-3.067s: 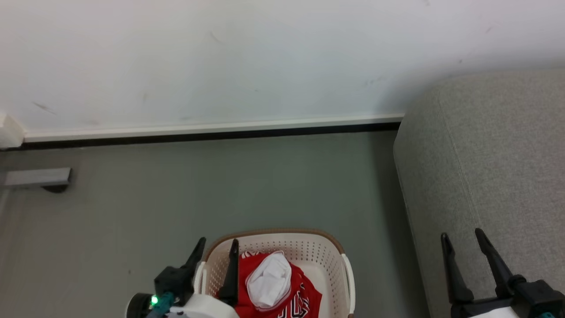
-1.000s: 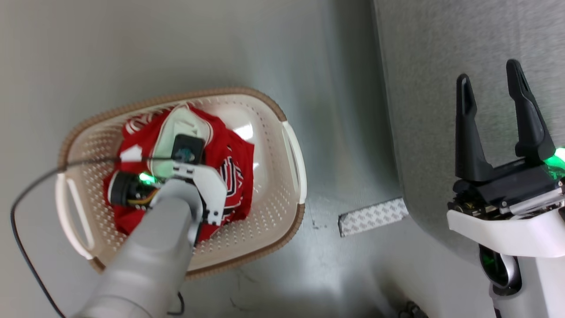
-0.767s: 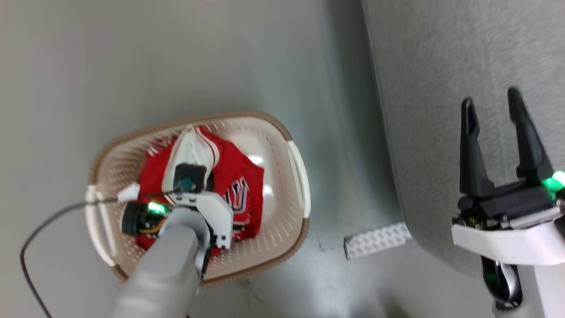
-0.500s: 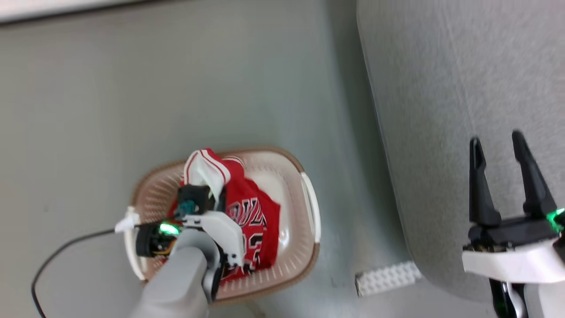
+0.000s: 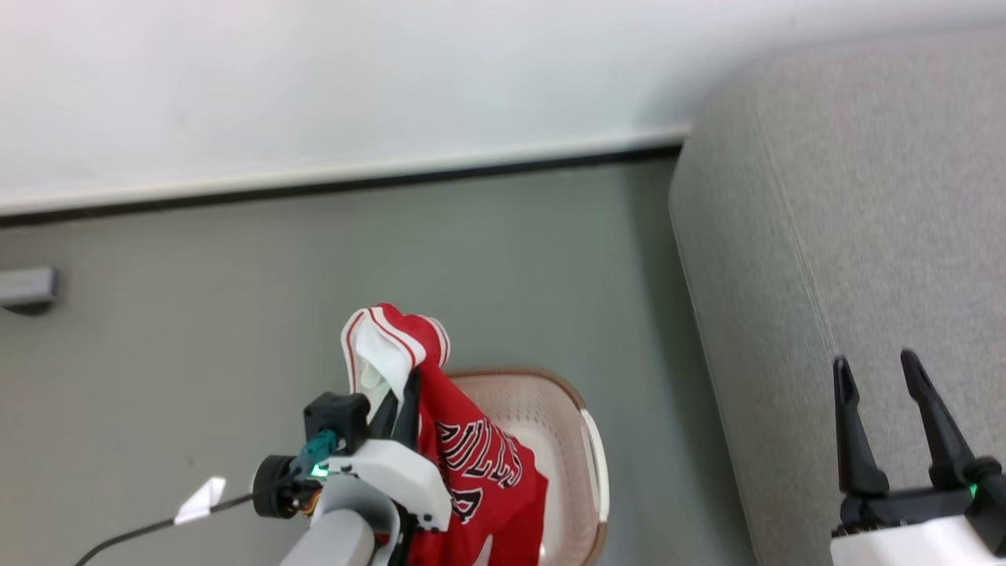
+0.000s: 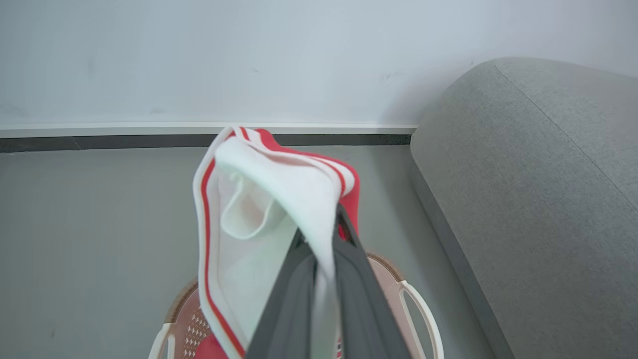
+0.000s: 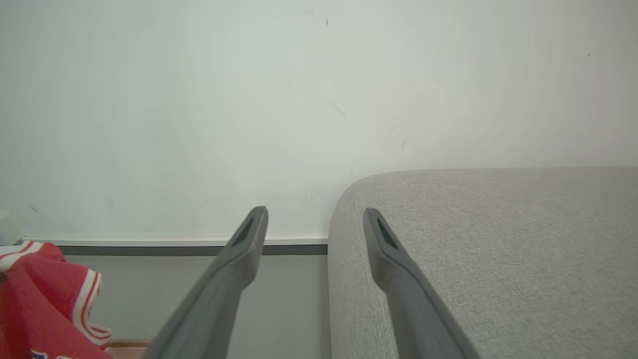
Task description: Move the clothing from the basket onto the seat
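Head view first: the left hand [image 5: 402,397] is up over the basket [image 5: 588,460], fingers pressed together and pinching the clothing [image 5: 479,472]. A white fold with red stripes stands above the fingertips. The red body with black outlined lettering hangs down from the grip, its lower part still inside the basket. The cream basket sits on the grey floor [image 5: 471,259], brown rim and one pale handle showing on its right. The seat [image 5: 864,236] fills the right side, apart from the basket with a strip of floor between. Low at the right is the right hand [image 5: 874,362], fingers spread, nothing between them, with the seat's grey fabric behind.

Left wrist view: two dark fingers clamp a strip of the white fabric, and the striped fold flops over to their left. Below, the basket's rim and both handles peek out. The seat's rounded corner is off to the right, clear of the cloth.

Right wrist view: fingers wide apart and empty, pointing at the wall [image 7: 199,99] and the seat's rounded edge. Red cloth with white striped trim sits at the lower left corner.
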Controlling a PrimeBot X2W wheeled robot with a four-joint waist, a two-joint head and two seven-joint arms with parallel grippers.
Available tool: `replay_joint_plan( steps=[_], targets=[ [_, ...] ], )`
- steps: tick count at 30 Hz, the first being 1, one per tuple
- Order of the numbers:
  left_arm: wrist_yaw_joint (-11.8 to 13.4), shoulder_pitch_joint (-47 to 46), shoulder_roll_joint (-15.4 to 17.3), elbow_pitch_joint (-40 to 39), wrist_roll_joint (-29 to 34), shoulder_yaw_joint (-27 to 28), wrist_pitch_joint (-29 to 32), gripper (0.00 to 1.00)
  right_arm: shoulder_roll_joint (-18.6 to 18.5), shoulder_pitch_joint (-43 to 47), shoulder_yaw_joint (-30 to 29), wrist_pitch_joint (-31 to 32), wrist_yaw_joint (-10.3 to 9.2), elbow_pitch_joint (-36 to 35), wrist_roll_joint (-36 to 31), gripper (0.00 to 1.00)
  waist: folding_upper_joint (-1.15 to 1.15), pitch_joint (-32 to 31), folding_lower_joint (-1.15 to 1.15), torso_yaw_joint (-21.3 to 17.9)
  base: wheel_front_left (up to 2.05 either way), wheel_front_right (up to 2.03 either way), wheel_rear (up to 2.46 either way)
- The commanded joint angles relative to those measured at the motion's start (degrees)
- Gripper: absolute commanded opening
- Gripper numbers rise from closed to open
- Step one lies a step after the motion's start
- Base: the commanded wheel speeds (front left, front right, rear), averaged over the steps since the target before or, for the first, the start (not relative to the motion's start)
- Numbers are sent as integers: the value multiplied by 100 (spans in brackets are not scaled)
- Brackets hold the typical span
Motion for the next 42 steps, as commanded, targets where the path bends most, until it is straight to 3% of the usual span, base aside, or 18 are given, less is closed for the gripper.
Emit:
replay_joint_plan(
  steps=[1, 11, 21, 33, 42],
  targets=[
    [20, 197, 71, -302, 83, 36, -3, 0, -66, 149, -17, 4, -12, 67, -77, 100, 0, -379, 2, 222, 0, 0, 0],
    [195, 1085, 399, -1541, 234, 304, -3, 0, -197, 602, 65, 4, -12, 525, -96, 100, 0, -1098, 2, 487, 0, 0, 0],
    [315, 1870, 698, -2047, 279, 598, -3, 0, -205, 952, 218, 4, -12, 881, -111, 100, 0, -1661, 2, 529, 0, 0, 0],
    [16, 2113, 1175, -2148, 581, 803, -3, 0, -220, 1026, 383, 4, -12, 1000, -92, 100, 0, -1816, 2, 512, 0, 0, 0],
    [-50, 2174, 1237, -1965, 553, 1054, -3, 0, -210, 1024, 422, 4, -12, 1049, -92, 100, 0, -1865, 2, 496, 0, 0, 0]
  ],
)
